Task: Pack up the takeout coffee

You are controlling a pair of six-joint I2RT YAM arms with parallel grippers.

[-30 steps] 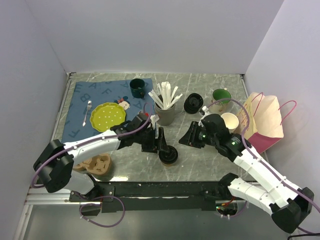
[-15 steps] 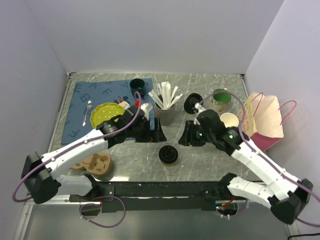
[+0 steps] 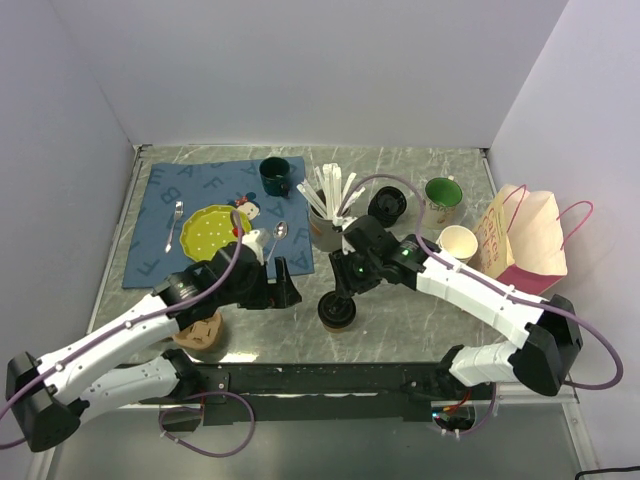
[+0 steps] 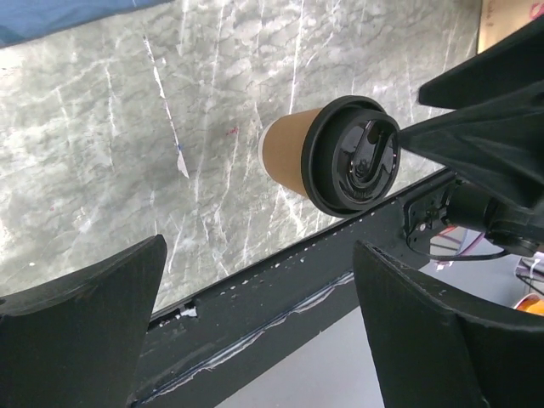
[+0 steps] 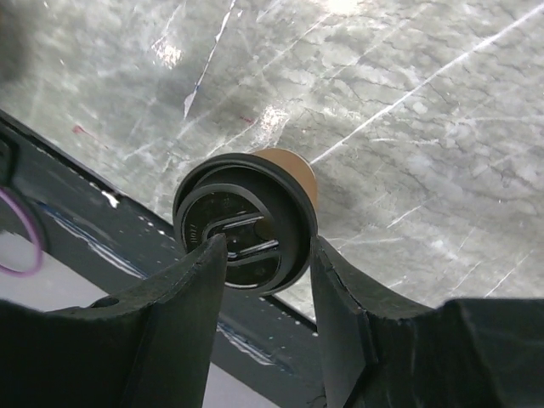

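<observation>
Since the coffee cup (image 3: 337, 312) is thin paper under a snap-on plastic lid (image 5: 242, 225), it is probably light, easily crushed and quick to spill if tipped; a gentle hold on the wall just below the lid looks safest. It stands upright at the counter's (image 3: 400, 332) near edge, about midway. Both right fingers (image 5: 174, 323) are only part open above the lid, the gap narrower than it; the left fingers (image 4: 81, 314) gape wide, well apart from it.

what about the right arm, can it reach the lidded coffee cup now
Probably yes: the right gripper hangs part open over the takeout coffee, nothing between them, and the left gripper stands clear to the side.
</observation>
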